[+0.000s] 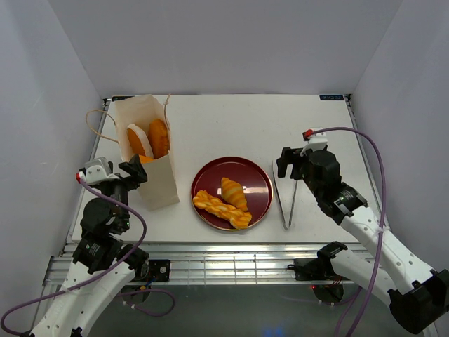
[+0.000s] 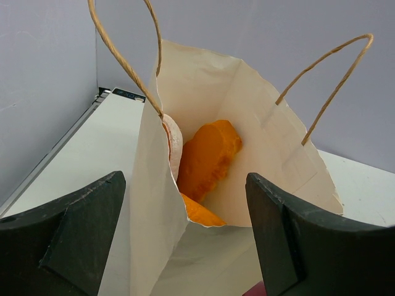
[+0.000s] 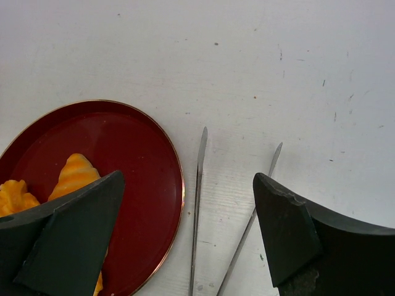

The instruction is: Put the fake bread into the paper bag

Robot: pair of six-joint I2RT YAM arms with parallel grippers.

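Far left: left gripper (image 1: 135, 171), fingers spread wide, straddling the near edge of the paper bag (image 1: 156, 175); contact can't be made out. The bag stands upright at the plate's 9 o'clock, mouth open. Some of the fake bread (image 2: 207, 157) sits inside it as orange pieces. The dark red plate (image 1: 258, 184) carries the croissant (image 1: 233, 192) and, touching it at 7 o'clock, the braid (image 1: 222, 209). Metal tweezers (image 1: 287, 200) lie at the plate's 3 o'clock. The right gripper (image 1: 289, 166) hangs above them, fingers wide, gripping nothing.

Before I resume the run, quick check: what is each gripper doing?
Left gripper: open, holding nothing.
Right gripper: open, holding nothing.
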